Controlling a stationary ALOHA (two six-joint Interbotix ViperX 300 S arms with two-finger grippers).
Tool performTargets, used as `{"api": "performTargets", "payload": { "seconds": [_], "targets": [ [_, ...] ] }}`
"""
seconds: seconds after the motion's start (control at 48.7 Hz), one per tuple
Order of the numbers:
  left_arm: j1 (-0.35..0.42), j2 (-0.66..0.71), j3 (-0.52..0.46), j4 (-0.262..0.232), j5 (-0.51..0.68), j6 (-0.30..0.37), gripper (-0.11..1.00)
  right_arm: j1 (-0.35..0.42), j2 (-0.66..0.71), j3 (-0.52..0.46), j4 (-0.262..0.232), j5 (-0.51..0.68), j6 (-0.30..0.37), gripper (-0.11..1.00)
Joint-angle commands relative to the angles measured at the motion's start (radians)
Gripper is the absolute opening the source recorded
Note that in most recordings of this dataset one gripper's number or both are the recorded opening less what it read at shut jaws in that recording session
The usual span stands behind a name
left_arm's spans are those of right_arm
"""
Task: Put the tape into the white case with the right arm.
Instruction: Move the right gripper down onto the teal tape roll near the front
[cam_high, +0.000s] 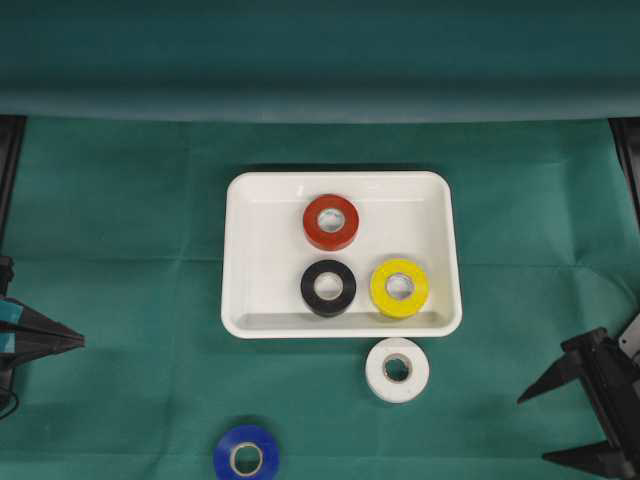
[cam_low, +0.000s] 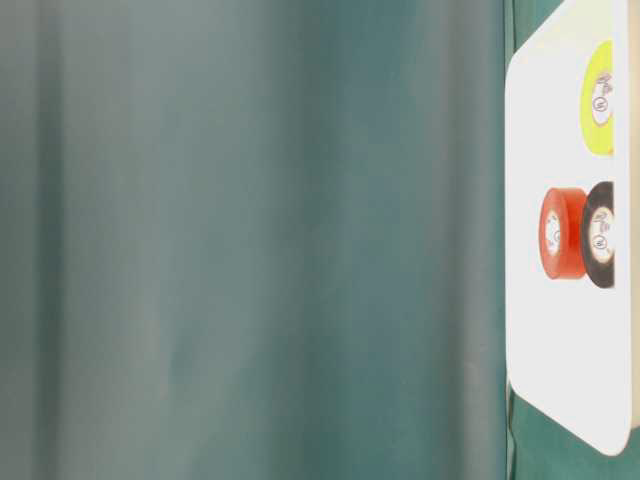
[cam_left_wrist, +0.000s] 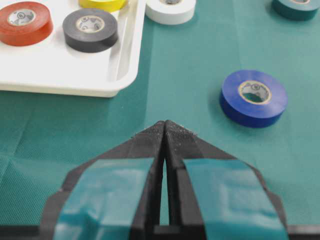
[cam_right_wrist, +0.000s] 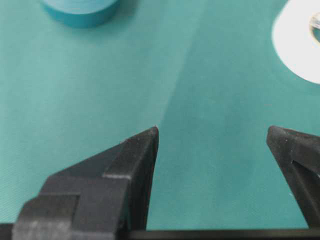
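Tape rolls are what I am watching: three already lie flat in the white case (cam_high: 250, 250), a red roll (cam_high: 331, 222) toward the far rim, a black roll (cam_high: 328, 288) and a yellow roll (cam_high: 399, 288) side by side toward the near rim. A white roll (cam_high: 397, 370) sits on the cloth just outside the case's near edge, below the yellow one, and a blue roll (cam_high: 246, 455) lies nearer me at the bottom of the overhead view, cut off by the frame. My left wrist camera also catches a teal roll (cam_left_wrist: 298, 7) at its top edge, only partly in view. The right gripper (cam_high: 562, 428) hangs at the lower right of the overhead view, its two black prongs spread wide with nothing between them, well apart from the white roll. The left gripper (cam_high: 70, 341), marked with teal bands, sits at the left edge with its tips pressed together on nothing. The table-level view is turned sideways and mostly blurred green, showing only part of the case with the red, black and yellow rolls. A green cloth (cam_high: 120, 250) covers the table, creased in places, and rises into a green backdrop (cam_high: 300, 60) behind.
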Motion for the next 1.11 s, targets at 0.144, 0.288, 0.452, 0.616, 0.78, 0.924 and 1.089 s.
{"api": "performTargets", "payload": {
  "seconds": [0.144, 0.288, 0.452, 0.616, 0.78, 0.924, 1.089],
  "targets": [
    [0.002, 0.008, -0.011, -0.002, -0.009, -0.002, 0.0, 0.017, 0.005, -0.021, -0.003, -0.009, -0.002, 0.67],
    [0.003, 0.008, -0.011, -0.002, -0.009, -0.002, 0.0, 0.017, 0.017, -0.035, -0.003, -0.009, -0.002, 0.67],
    [0.002, 0.008, -0.011, -0.002, -0.009, -0.002, 0.0, 0.023, 0.081, -0.078, -0.005, -0.009, -0.002, 0.67],
    [0.003, 0.008, -0.011, -0.002, -0.009, -0.002, 0.0, 0.041, 0.204, -0.156, -0.003, -0.009, -0.003, 0.67],
    [0.003, 0.008, -0.011, -0.002, -0.009, -0.002, 0.0, 0.052, 0.325, -0.245, -0.003, -0.034, -0.003, 0.67],
    [0.003, 0.008, -0.011, -0.002, -0.009, -0.002, 0.0, 0.058, 0.42, -0.311, -0.003, -0.063, -0.003, 0.67],
    [0.003, 0.008, -0.009, -0.002, -0.009, -0.002, 0.0, 0.078, 0.523, -0.402, -0.003, -0.069, -0.003, 0.67]
  ]
}}
